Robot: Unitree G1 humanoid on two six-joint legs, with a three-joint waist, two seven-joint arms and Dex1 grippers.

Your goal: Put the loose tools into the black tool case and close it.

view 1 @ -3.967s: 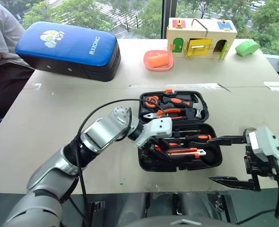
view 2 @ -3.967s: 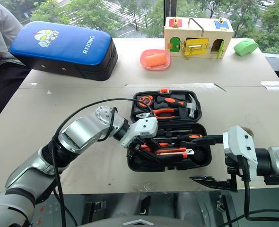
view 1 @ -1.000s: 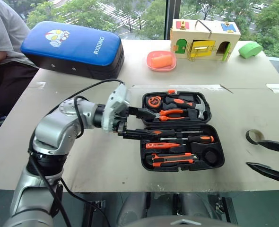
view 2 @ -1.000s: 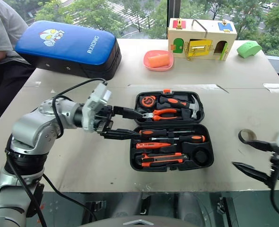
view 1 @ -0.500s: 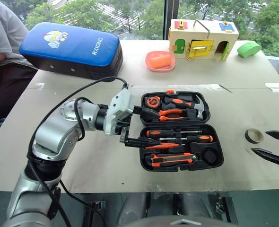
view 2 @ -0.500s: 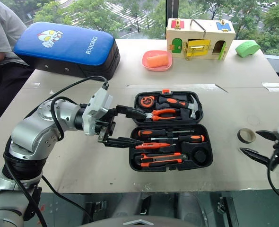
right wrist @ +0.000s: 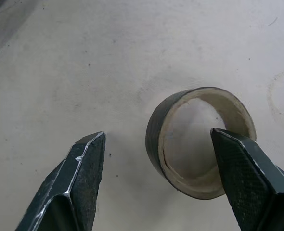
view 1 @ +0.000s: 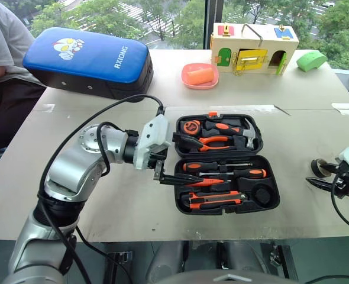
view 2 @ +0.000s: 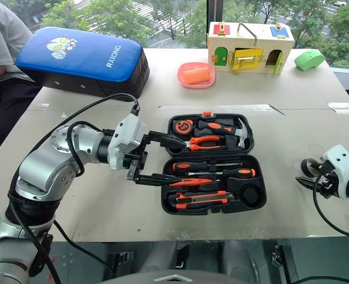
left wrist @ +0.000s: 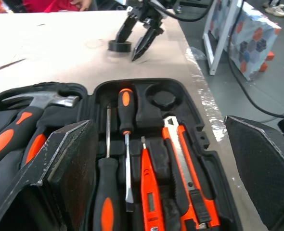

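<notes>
Beige tabletop, right hand part-open astride tape roll, left hand wide, empty.

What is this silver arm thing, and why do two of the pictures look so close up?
That is a robot with two arms, each ending in a gripper with two black fingers. Two pictures come from cameras in its head, looking down at the table. The close-up ones come from little cameras on its wrists.

On the table lies an open black tool case with screwdrivers, a knife, a hammer and pliers inside. The left gripper hangs open at the case's edge and holds nothing. The right gripper has one finger inside a small tape roll and one outside; it is not lifted yet. Farther back are a blue bag, a pink dish and a wooden toy house.
</notes>
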